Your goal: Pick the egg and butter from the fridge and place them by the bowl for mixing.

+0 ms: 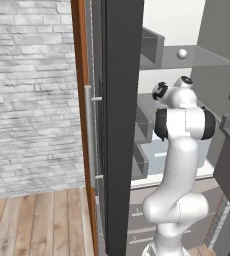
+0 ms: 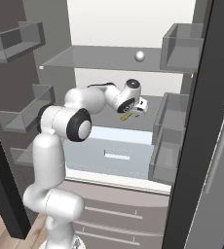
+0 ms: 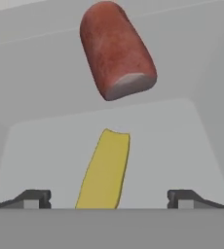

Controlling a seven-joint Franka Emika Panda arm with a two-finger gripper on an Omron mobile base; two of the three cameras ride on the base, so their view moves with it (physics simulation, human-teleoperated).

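Flat, even rendered light with soft pixel blur and no lens distortion.

The fridge (image 2: 119, 29) interior glows bright white at its back wall, while the door panels and grey door shelves (image 2: 175, 46) sit in dull mid-tones; no single light source is apparent. Shadows are faint: in the hand view no shadow shows on the shelf floor around the butter (image 3: 105, 170). The reddish-brown lump (image 3: 116, 48) shows gentle shading, lighter at its cut end. The white arm (image 1: 179, 165) carries smooth gradients without glare. Edges everywhere look slightly soft and low-resolution; straight lines stay straight at the corners.
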